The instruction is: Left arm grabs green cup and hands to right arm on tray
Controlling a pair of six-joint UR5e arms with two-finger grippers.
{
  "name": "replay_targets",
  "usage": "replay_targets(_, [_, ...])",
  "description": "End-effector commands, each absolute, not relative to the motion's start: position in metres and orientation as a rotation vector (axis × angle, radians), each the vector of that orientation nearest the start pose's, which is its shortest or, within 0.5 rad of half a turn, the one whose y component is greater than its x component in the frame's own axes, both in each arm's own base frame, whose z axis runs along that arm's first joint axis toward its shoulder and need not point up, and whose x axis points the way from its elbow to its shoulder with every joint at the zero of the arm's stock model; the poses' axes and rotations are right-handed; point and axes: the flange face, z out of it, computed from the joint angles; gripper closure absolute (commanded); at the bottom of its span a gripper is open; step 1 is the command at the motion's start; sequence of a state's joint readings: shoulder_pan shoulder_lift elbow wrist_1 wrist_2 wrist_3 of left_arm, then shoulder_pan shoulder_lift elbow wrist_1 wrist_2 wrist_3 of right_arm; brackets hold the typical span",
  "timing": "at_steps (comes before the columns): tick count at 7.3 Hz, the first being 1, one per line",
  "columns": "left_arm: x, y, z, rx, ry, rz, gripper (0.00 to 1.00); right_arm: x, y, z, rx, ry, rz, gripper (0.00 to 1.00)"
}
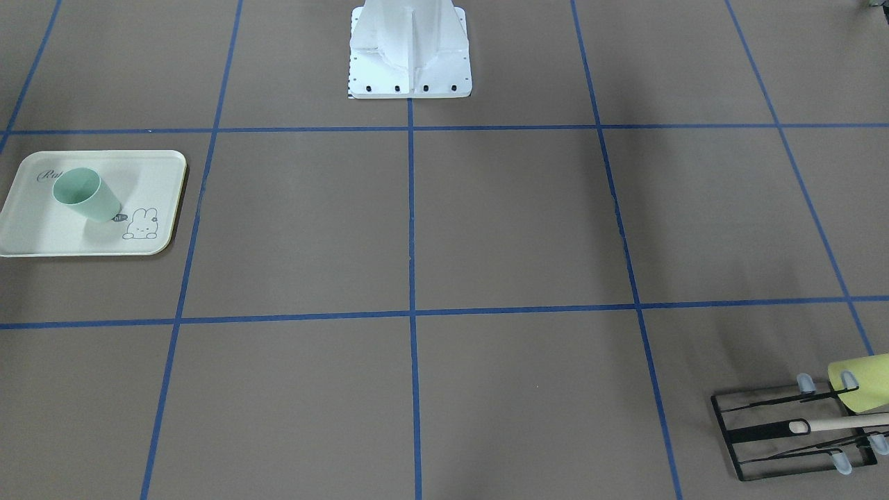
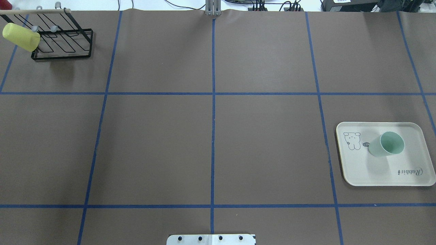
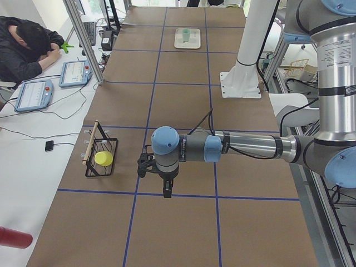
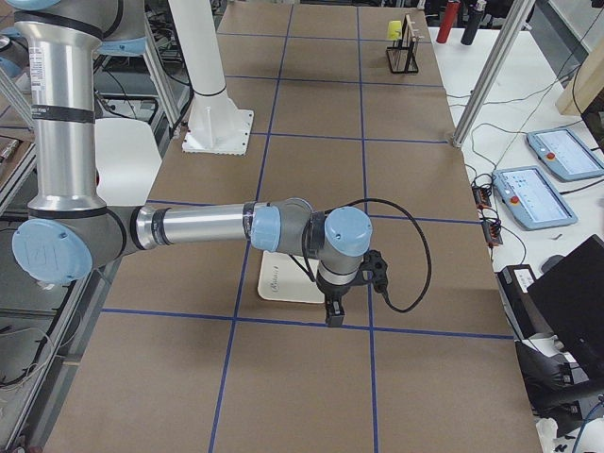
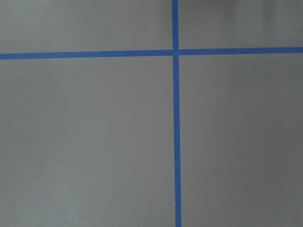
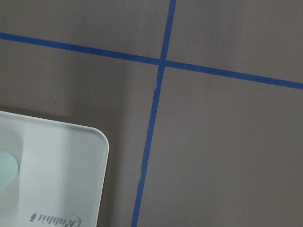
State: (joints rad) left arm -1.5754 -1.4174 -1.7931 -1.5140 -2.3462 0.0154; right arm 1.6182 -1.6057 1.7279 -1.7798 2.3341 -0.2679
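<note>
The pale mint-green cup [image 2: 386,144] stands mouth up on the cream tray [image 2: 408,177], beside the bunny drawing; both also show in the front view, cup [image 1: 87,194] and tray [image 1: 42,239]. The left gripper [image 3: 167,192] shows only in the exterior left view, hanging over bare table far from the cup; I cannot tell if it is open or shut. The right gripper [image 4: 333,316] shows only in the exterior right view, above the table just past the tray [image 4: 283,280]; I cannot tell its state. The right wrist view shows a tray corner [image 6: 52,175].
A black wire rack [image 2: 63,42] with a brighter yellow-green cup [image 2: 20,36] on it stands at the far left corner. The white robot base [image 1: 410,48] stands at the near middle edge. A person [image 3: 22,50] sits at a side table with tablets.
</note>
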Motion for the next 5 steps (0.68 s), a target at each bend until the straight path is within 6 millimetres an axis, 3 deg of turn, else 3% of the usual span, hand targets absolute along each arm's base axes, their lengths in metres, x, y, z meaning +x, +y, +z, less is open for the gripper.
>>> replay_targets(1, [-0.066,-0.427,0.625,0.019,0.775,0.015,0.00,0.082,-0.469,0.613,0.050,-0.781,-0.176,0.01])
replay_targets(5, [-0.066,-0.428,0.624,0.021,0.774,0.016,0.00,0.067,-0.475,0.610,0.030,-0.782,-0.177,0.01])
